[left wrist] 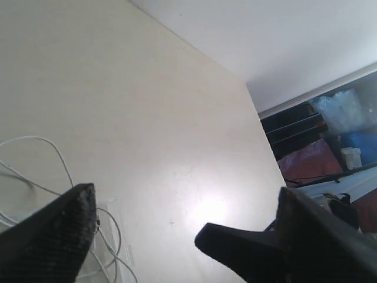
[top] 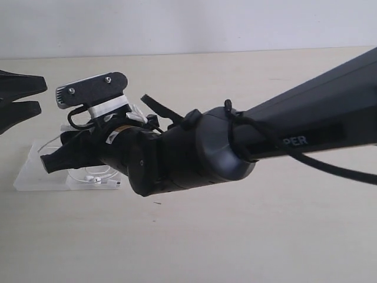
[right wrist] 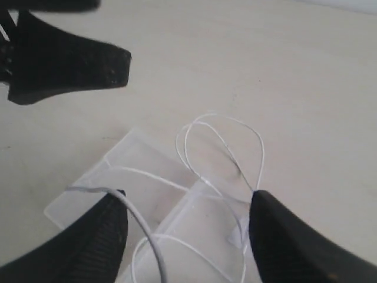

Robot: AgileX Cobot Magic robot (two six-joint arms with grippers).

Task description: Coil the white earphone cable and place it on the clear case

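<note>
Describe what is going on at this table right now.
The right arm reaches across the table to the clear case on the left side, and its right gripper stands open over it. The white earphone cable lies in loose loops on and beside the case, and one strand appears to run over a finger. The left gripper sits open off to the side, holding nothing.

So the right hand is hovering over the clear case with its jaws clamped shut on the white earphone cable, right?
Not quite. The right hand is over the clear case, but its jaws stand wide apart, not shut on the white earphone cable, whose loops lie across the case. The right wrist view shows it.
</note>
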